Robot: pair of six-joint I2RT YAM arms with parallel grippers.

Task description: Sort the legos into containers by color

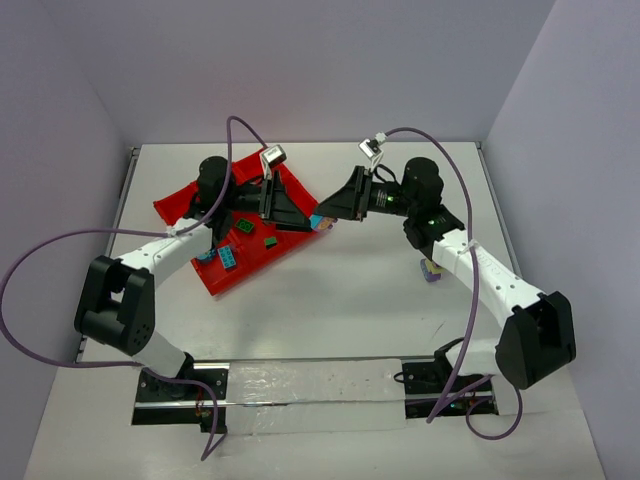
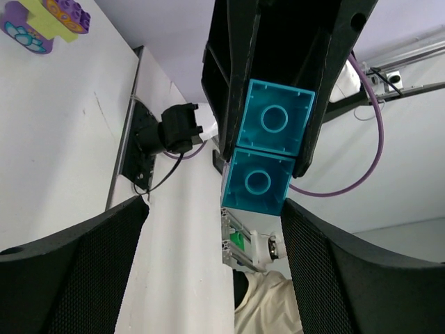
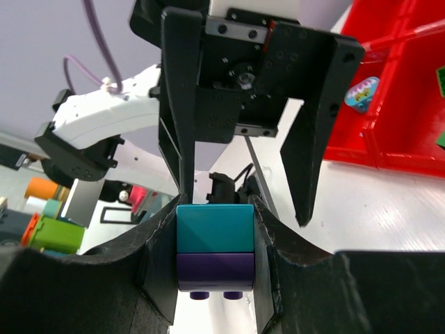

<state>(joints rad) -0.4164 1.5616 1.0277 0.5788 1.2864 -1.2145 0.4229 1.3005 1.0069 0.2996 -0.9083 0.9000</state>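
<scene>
My right gripper [image 3: 214, 233] is shut on a small stack, a teal lego [image 3: 214, 226] on a purple lego [image 3: 214, 270]. It holds the stack in the air just off the right corner of the red tray [image 1: 185, 205]. My left gripper [image 2: 214, 206] faces it head-on with its fingers [image 2: 83, 271] open and nothing between them. The stack's teal underside [image 2: 268, 149] sits just past their tips. In the top view the two grippers meet at the teal lego [image 1: 318, 222]. Teal [image 1: 228, 258] and green [image 1: 245, 226] legos lie in the tray's containers.
A clump of purple, yellow-green and teal bricks [image 1: 432, 270] lies on the white table under my right forearm, and it also shows in the left wrist view [image 2: 45, 21]. Purple cables loop above both arms. The table's walls stand close at the back and sides.
</scene>
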